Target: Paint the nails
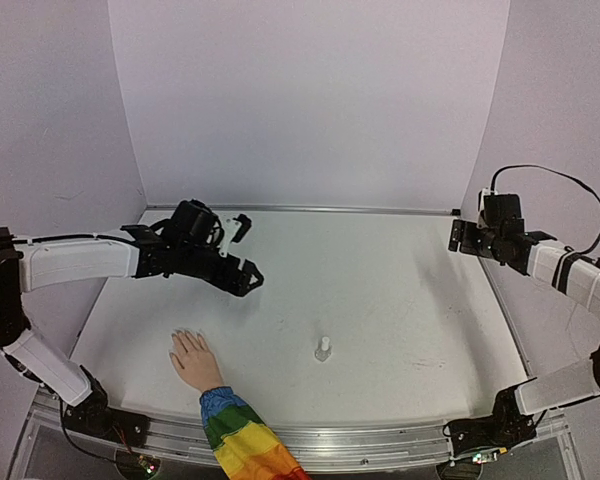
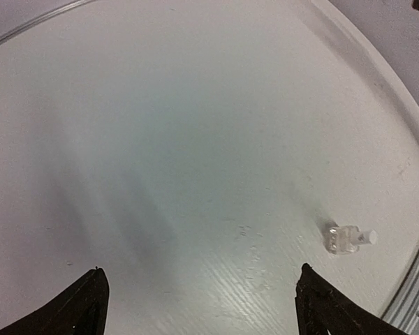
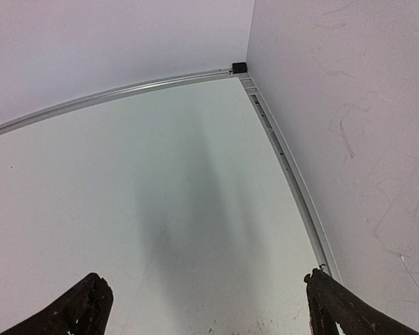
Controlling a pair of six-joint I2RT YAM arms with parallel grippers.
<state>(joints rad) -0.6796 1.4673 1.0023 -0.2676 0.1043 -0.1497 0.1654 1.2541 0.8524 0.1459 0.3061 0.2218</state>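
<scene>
A flat white table (image 1: 380,290) edged with a thin metal rail (image 1: 300,208) sits inside plain pale walls (image 1: 310,100). Near its front edge, the tiny pale whitish nails (image 1: 185,333) tip the fingers of a small skin-coloured mannequin hand (image 1: 193,360). It lies palm down with its fingers pointing away from the arm bases. Its rainbow-striped fabric sleeve (image 1: 242,440) runs off the near edge.

The nails lie well apart from the left gripper (image 1: 248,252), on the base side of its jaws and a little to their left. This arm reaches in low from the left, forearm nearly level over the table, with its black jaws spread wide and holding nothing. A small clear bottle (image 1: 323,348) with a white cap stands near the hand, to its right. In the left wrist view the bottle (image 2: 346,239) lies just beyond the right-hand fingertip (image 2: 314,293), outside the gap.

The right gripper (image 1: 458,236) is far from the nails, at the table's right side. Its arm is folded up high, and a black cable (image 1: 560,178) loops over the wrist. Its jaws (image 3: 206,276) are also spread wide and empty, facing the far right corner.
</scene>
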